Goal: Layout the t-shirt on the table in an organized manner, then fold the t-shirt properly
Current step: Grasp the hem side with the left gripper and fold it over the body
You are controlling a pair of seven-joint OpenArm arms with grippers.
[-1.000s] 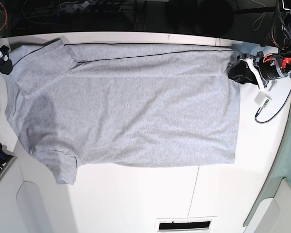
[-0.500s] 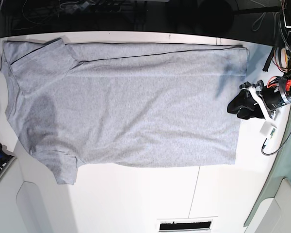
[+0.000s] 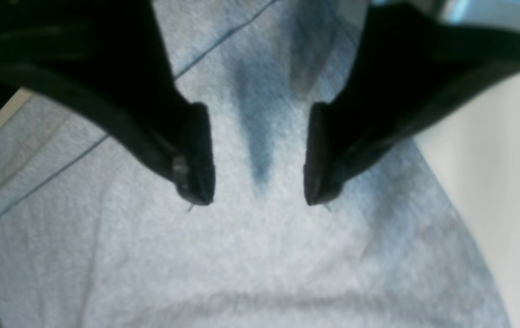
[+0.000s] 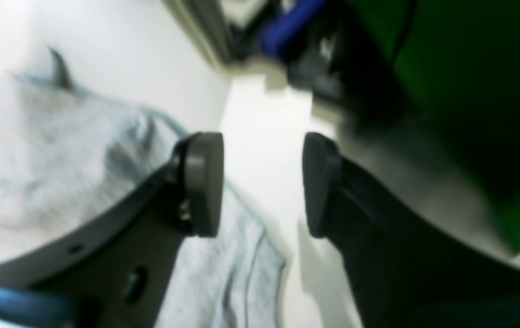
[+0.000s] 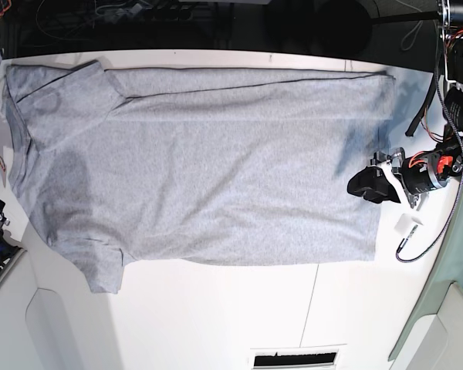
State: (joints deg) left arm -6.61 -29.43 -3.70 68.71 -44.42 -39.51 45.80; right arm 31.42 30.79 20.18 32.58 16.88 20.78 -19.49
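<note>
The heather-grey t-shirt (image 5: 201, 162) lies spread flat on the white table (image 5: 216, 308), sleeves to the left and hem to the right in the base view. My left gripper (image 5: 364, 185) hovers over the hem's right edge. In the left wrist view it (image 3: 260, 200) is open, with only shirt fabric (image 3: 260, 273) below the gap. My right gripper (image 4: 262, 182) is open and holds nothing. It hangs over bare table (image 4: 260, 114) beside a rumpled shirt edge (image 4: 59, 159); this view is blurred. In the base view this gripper is at the left edge.
A green-grey cloth (image 5: 457, 270) hangs at the right edge. A small white tag on a cable (image 5: 407, 226) lies beside the left arm. A dark seam (image 5: 310, 297) and a vent slot (image 5: 293, 358) mark the table's front. Cables crowd the back and both sides.
The left gripper let go of the shirt's far right corner, opened, and moved forward along the hem. The right gripper moved forward at the left edge of the base view. The shirt's corners now lie flat.
</note>
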